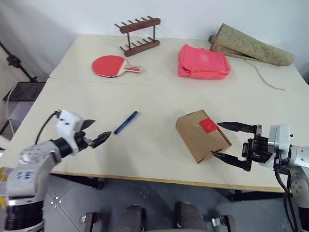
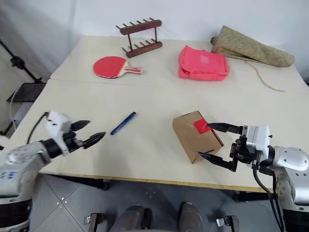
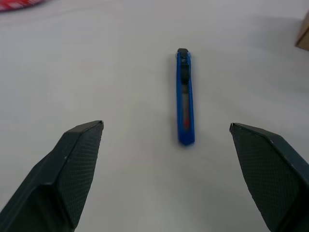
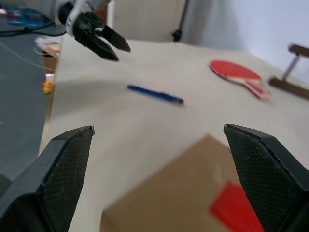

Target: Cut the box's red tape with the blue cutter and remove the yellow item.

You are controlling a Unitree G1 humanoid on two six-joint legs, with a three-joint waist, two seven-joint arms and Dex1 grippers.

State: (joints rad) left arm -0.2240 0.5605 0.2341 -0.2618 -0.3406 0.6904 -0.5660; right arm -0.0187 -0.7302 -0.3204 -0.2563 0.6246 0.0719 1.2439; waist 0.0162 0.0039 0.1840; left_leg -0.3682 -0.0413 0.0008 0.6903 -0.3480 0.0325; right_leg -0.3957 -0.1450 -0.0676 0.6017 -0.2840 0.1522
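One box [image 1: 202,136] with one red tape [image 1: 208,124] patch lies near the table's [image 1: 154,96] front edge, the right gripper [image 1: 228,142] spread wide at its right side. One cutter [image 1: 126,122] lies left of the box, just ahead of the empty, released left gripper [image 1: 94,132]. Farther back lie one paddle [image 1: 112,65], one rack [image 1: 140,36], one pink pouch [image 1: 203,62] and one roll [image 1: 251,45].

Left arm reached forward from the left side, its left pincer [image 1: 95,133] held wide open with nothing gripped, pointed forward and to the right, right arm bent inward, right pincer [image 1: 224,141] also held wide open, pointed to the left
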